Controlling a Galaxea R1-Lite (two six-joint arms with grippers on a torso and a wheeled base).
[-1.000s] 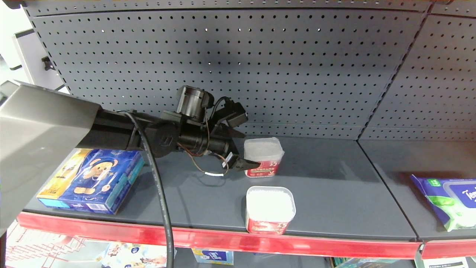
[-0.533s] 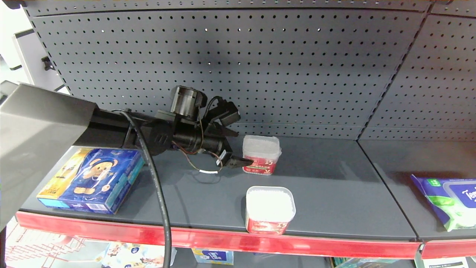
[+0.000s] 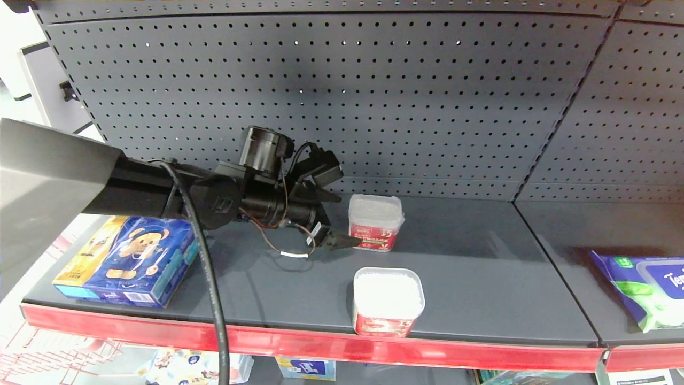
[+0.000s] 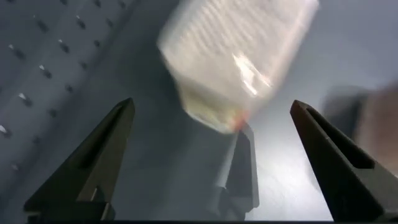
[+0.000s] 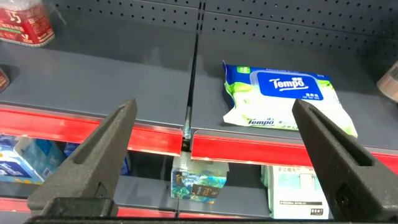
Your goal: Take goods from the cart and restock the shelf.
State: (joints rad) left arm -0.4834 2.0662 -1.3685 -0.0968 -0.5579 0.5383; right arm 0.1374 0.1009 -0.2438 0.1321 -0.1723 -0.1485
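Observation:
Two red-and-white tubs stand on the grey shelf (image 3: 481,278). The back tub (image 3: 374,222) stands upright near the pegboard, and the front tub (image 3: 388,300) is at the shelf's front edge. My left gripper (image 3: 340,219) is open just left of the back tub, its fingertips apart from it. From the left wrist, that tub (image 4: 239,59) lies ahead of the spread fingers (image 4: 99,162), and my left gripper (image 4: 211,104) holds nothing. My right gripper (image 5: 214,106) hangs open in front of the shelf, facing the wipes pack (image 5: 283,99).
A blue box with a bear picture (image 3: 133,256) lies at the shelf's left end. The green-and-blue wipes pack (image 3: 641,289) lies on the neighbouring section to the right. The pegboard wall (image 3: 374,107) closes the back. A red strip (image 3: 374,347) lines the front edge, with more goods below.
My left arm has drawn back to the left, away from the back tub. The tub settled slightly toward the pegboard and now stands free.

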